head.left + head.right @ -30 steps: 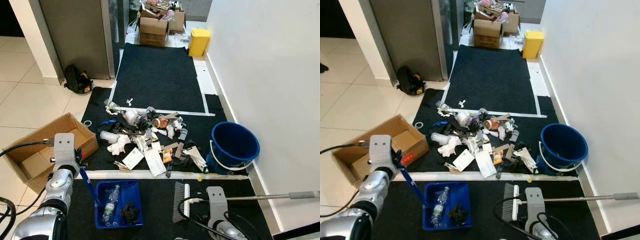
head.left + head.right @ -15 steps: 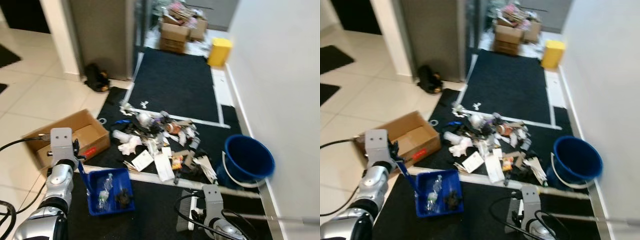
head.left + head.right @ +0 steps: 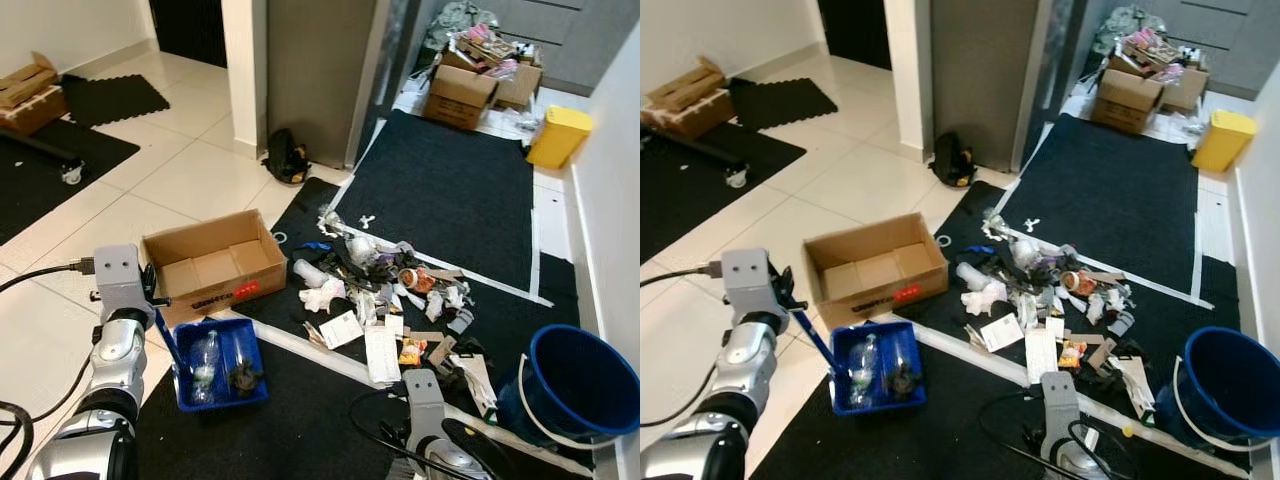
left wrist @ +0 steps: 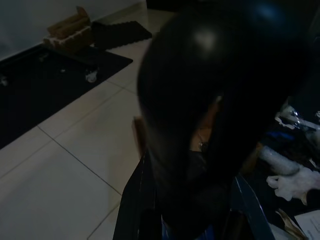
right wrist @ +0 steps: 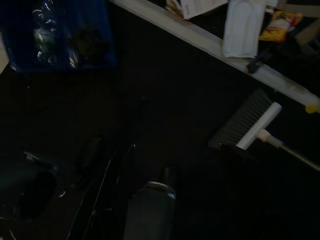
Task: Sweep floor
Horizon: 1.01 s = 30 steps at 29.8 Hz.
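step: you're part-way through the sweep, judging by the load already in the dustpan; most of the litter is not yet gathered.
dustpan: the blue dustpan [image 3: 222, 362] hangs over the edge of the black mat [image 3: 300, 420] just beside the cardboard box [image 3: 212, 265], with a clear plastic bottle [image 3: 204, 355] and a dark clump inside.
left gripper: your left gripper [image 3: 160, 322] is up by the dustpan's blue handle and looks clenched on it, though the wrist view is too dark to confirm the fingers.
broom: the broom head [image 5: 246, 122] lies on the mat on the near side of the white tape line [image 5: 210, 45], its pole running off towards your right arm.
right gripper: your right gripper [image 5: 120, 175] hangs low over the mat; you cannot tell from these pictures whether it grips the pole.
litter: the trash pile [image 3: 395, 300] is spread on the mat beyond the tape, between the box and the blue bucket [image 3: 580, 385].
next move: you'd likely set the pan's lip facing the pile, then draw the broom through the litter towards it.
risk: light paper may slide past the pan.
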### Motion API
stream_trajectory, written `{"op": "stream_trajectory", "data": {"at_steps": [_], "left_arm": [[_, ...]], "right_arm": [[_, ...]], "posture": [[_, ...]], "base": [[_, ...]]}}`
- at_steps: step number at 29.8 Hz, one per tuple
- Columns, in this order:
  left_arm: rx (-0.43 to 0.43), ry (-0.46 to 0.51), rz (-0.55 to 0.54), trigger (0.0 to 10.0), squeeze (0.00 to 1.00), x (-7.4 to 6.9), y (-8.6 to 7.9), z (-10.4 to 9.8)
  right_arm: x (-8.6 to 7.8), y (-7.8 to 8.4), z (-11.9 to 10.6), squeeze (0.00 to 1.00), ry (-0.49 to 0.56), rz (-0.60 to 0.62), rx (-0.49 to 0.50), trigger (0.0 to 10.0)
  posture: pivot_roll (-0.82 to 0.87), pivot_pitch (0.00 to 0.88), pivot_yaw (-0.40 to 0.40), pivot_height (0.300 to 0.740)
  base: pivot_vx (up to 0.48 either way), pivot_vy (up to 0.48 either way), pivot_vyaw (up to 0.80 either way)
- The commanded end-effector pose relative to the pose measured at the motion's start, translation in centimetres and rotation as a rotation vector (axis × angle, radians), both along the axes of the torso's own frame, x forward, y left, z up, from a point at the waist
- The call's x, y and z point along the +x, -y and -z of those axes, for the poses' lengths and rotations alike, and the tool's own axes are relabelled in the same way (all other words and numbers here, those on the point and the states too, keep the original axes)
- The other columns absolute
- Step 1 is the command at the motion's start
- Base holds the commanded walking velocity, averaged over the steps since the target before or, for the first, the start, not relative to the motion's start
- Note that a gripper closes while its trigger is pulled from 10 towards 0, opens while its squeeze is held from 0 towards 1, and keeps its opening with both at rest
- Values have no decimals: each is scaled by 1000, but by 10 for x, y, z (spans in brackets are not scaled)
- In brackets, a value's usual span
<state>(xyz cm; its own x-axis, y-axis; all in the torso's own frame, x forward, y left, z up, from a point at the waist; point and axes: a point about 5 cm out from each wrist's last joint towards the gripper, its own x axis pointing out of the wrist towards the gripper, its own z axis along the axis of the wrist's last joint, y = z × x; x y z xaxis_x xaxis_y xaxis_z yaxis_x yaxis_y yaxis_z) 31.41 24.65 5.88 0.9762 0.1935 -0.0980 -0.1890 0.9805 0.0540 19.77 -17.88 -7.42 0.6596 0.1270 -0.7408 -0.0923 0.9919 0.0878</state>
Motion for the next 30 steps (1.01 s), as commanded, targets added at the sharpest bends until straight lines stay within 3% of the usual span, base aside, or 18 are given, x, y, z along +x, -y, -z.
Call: {"op": "stream_trajectory", "data": {"at_steps": [1, 9, 16, 22, 30], "left_arm": [[-2, 38, 21, 10000, 0, 5, 5, -7], [-11, 48, 28, 10000, 0, 8, 7, -11], [-14, 61, 32, 10000, 0, 10, 7, -15], [-20, 78, 33, 10000, 0, 12, 6, -19], [-36, 119, 66, 10000, 0, 18, 9, -30]], "right_arm": [[-1, 2, 0, 0, -1, 10, 1, 10000], [-3, 5, 1, 0, -3, 14, -15, 10000], [-2, 6, 1, 0, 0, 15, -22, 10000], [-2, 5, 0, 0, 0, 11, -20, 10000], [-3, 9, 1, 0, -5, 31, -29, 10000]], "posture": [[149, 39, -51, 740], [147, 40, -52, 740], [147, 40, -52, 740], [148, 42, -53, 740], [143, 48, -56, 740]], "base": [[0, 0, 794], [0, 0, 780], [0, 0, 121], [0, 0, 776], [0, 0, 0]]}}
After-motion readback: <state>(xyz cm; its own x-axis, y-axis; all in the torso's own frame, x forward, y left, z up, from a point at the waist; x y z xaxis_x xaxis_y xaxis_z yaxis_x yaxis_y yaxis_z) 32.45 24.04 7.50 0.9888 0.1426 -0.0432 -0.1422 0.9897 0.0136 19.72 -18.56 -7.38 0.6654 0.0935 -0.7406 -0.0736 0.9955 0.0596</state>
